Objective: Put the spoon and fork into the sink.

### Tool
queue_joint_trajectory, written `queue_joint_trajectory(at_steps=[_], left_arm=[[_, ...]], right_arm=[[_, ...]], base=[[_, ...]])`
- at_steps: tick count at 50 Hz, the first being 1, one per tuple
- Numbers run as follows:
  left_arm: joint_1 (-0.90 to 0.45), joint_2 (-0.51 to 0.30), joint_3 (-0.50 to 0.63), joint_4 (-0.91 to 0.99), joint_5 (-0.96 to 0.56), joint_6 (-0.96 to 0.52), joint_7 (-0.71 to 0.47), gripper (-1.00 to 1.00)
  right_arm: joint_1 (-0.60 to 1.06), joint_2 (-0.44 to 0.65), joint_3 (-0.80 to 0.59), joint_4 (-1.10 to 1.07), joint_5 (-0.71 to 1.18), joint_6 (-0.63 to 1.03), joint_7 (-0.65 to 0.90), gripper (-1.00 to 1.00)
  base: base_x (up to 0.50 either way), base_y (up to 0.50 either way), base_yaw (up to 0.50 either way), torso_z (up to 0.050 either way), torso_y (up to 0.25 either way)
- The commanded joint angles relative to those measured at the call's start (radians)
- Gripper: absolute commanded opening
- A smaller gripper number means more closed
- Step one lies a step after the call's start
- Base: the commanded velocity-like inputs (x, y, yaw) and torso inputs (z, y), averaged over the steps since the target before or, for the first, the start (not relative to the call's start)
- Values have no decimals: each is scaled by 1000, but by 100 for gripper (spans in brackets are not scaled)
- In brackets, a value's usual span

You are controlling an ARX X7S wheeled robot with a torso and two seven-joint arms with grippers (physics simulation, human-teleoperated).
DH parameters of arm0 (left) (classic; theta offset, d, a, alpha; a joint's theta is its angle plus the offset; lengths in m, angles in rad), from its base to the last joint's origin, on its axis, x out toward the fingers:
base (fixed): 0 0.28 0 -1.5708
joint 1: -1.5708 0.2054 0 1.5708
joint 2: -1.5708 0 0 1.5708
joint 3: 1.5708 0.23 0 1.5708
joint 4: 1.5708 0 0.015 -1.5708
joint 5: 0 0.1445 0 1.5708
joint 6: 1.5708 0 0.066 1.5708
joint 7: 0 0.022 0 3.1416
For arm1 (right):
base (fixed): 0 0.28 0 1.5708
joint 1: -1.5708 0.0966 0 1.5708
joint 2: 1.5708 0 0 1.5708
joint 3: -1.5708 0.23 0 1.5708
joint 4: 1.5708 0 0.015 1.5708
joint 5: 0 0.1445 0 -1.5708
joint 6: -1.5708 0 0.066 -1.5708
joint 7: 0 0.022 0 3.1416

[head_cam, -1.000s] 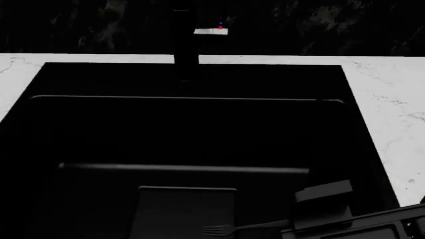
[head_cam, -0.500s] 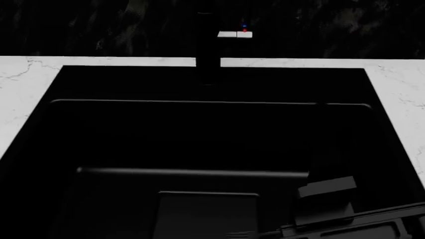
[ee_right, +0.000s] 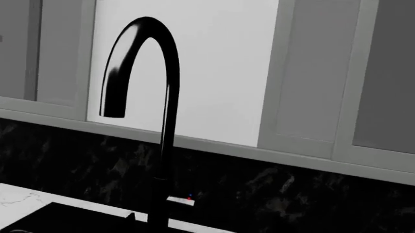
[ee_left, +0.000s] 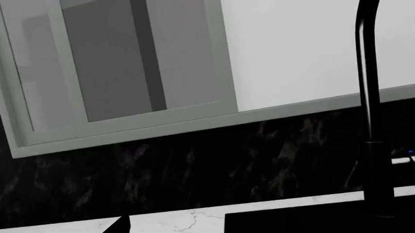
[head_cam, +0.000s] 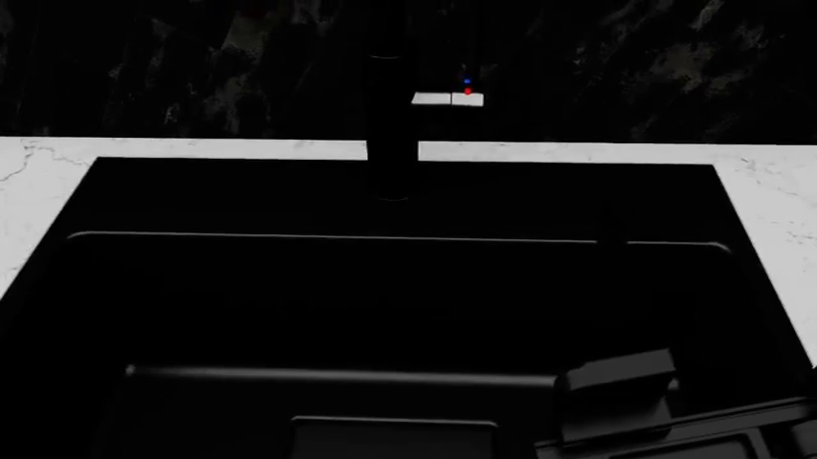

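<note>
The sink is a deep black basin that fills most of the head view, set in a white marble counter. Its corner also shows in the left wrist view as the sink and in the right wrist view as the sink. The spoon and the fork are out of view. My right arm is a dark grey block low on the right, over the basin, with its fingertips hidden. Only a small dark tip shows at the edge of the left wrist view.
A black gooseneck faucet rises behind the basin, seen also as the faucet and the faucet. Its white handle sticks out sideways. A dark marbled backsplash and a grey-framed window stand behind. A dark grey rectangle lies low in the basin.
The head view has shifted, so the sink and faucet now sit lower in the picture. The fork tines seen at the bottom edge beside my right arm have left the frame.
</note>
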Motion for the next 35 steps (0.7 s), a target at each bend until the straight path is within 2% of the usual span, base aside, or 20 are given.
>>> queue_joint_trajectory(at_steps=[1,7,15,17,21,23,26,27,30,31,33,35], left_arm=[[-4,8,-6,-14,29,18,9,100],[-20,-5,1,-22,-13,21,-32,100],[-160,-26,113,-159,-174,24,-345,100],[-257,-66,254,-238,-243,-11,-519,100],[-438,-98,437,-327,-333,-39,-702,100],[-515,-88,523,-409,-404,-31,-802,100],[-564,-58,594,-493,-483,14,-925,100],[-563,-84,639,-505,-490,84,-942,100],[-591,-250,891,-506,-528,369,-943,100],[-637,-272,969,-509,-560,393,-942,100],[-662,-290,1032,-508,-585,433,-942,100],[-726,-348,1206,-521,-636,513,-943,100]], right_arm=[[0,0,22,0,-21,7,-21,100],[-13,0,13,0,-26,-14,-20,100],[-50,0,-19,0,-60,-64,-7,100],[-68,0,-36,1,-82,-80,-12,100],[-91,0,-56,5,-110,-103,-18,100],[-98,0,-63,6,-118,-111,-18,100],[-121,0,-83,9,-150,-138,-17,100],[-137,0,-100,15,-170,-156,-18,100],[-156,0,-117,21,-191,-181,-18,100],[-163,0,-123,25,-201,-190,-23,100],[-181,0,-140,32,-227,-215,-30,100],[-207,0,-165,47,-259,-251,-39,100]], base=[[0,0,0,0,0],[0,0,0,0,0],[0,0,0,0,0],[0,0,0,0,0],[0,0,0,0,0],[0,0,0,0,0],[0,0,0,0,0],[0,0,0,0,0],[0,0,0,0,0],[0,0,0,0,0],[0,0,0,0,0],[0,0,0,0,0]])
